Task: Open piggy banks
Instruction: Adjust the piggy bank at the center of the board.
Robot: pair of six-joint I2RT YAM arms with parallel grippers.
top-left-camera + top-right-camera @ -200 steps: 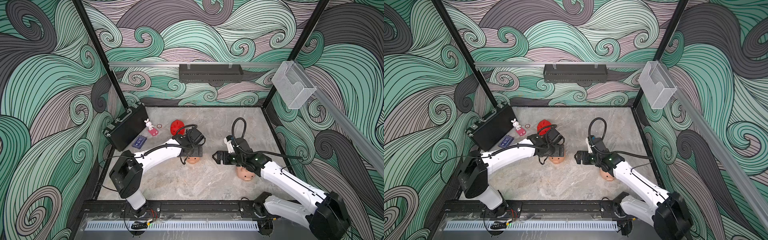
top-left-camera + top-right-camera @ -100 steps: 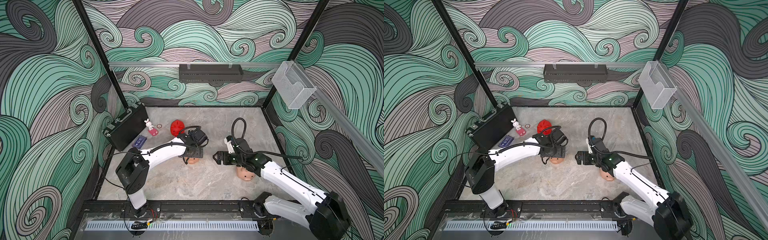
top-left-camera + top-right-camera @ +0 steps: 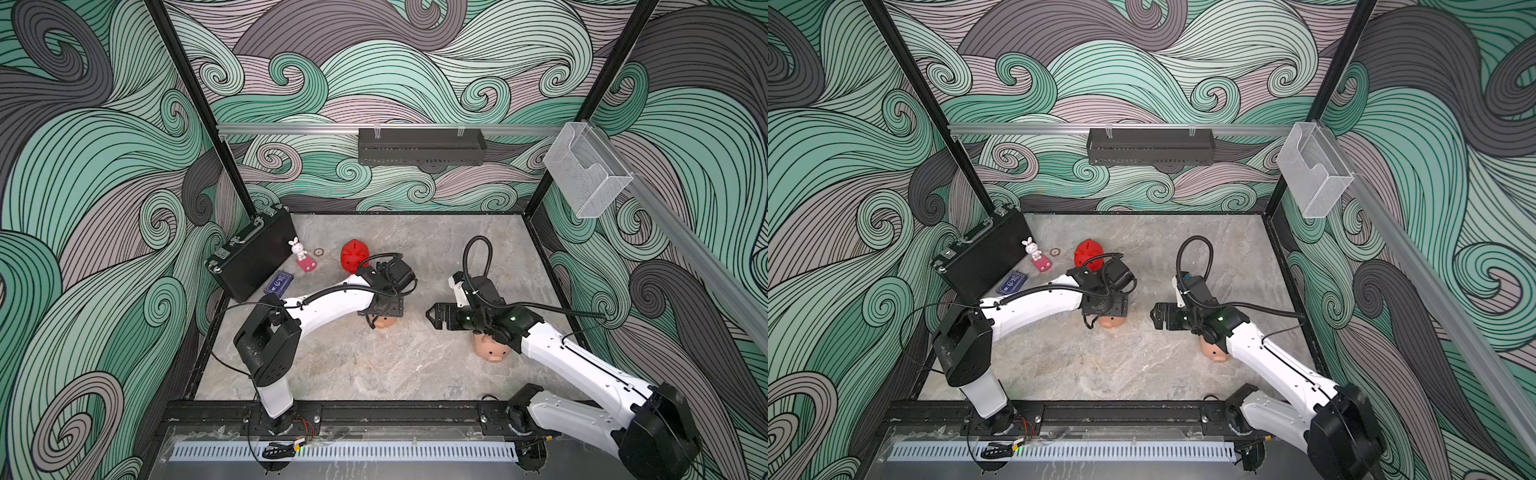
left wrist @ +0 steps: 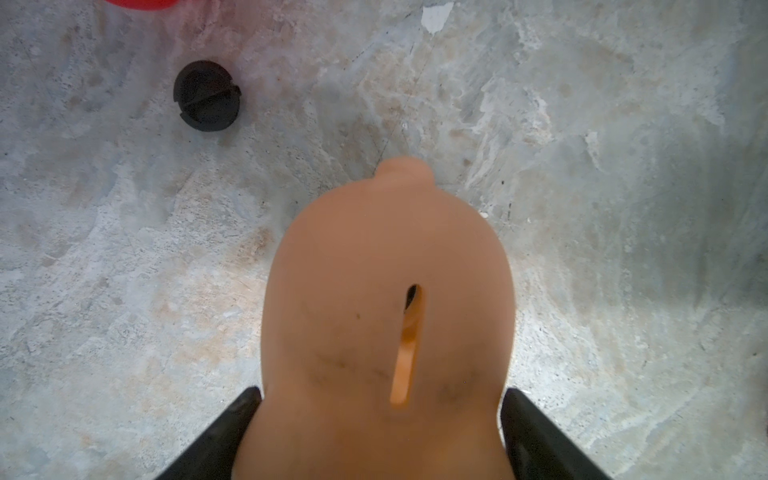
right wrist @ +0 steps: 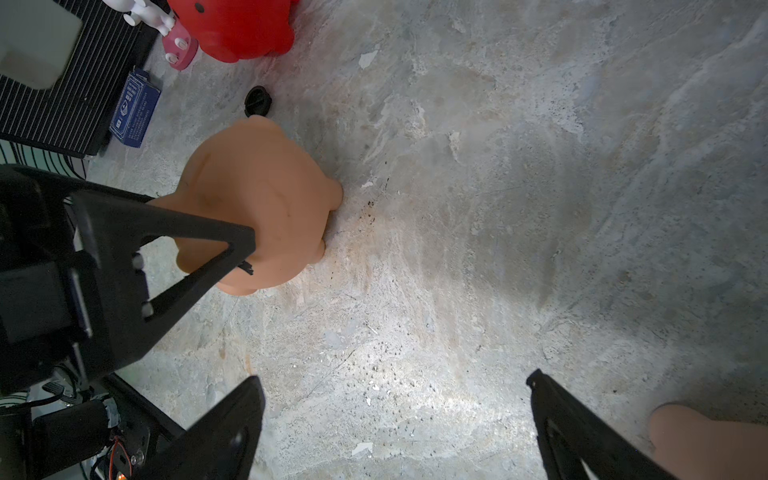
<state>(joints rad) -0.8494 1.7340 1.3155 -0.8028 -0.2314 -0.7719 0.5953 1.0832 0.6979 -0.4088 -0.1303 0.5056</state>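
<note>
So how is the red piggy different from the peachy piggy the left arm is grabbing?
The red piggy bank is bright red; the peach piggy bank is pale peach-pink. The red one stands alone near the rabbit figurine, untouched; the peach one sits between the left gripper fingers. Both are round plastic pigs with a coin slot on top, standing on the table.

One peach pig (image 4: 386, 316) stands slot-up between my left fingers; its twin (image 3: 490, 349) sits under my right arm, the red pig (image 3: 354, 255) farther back.
</note>
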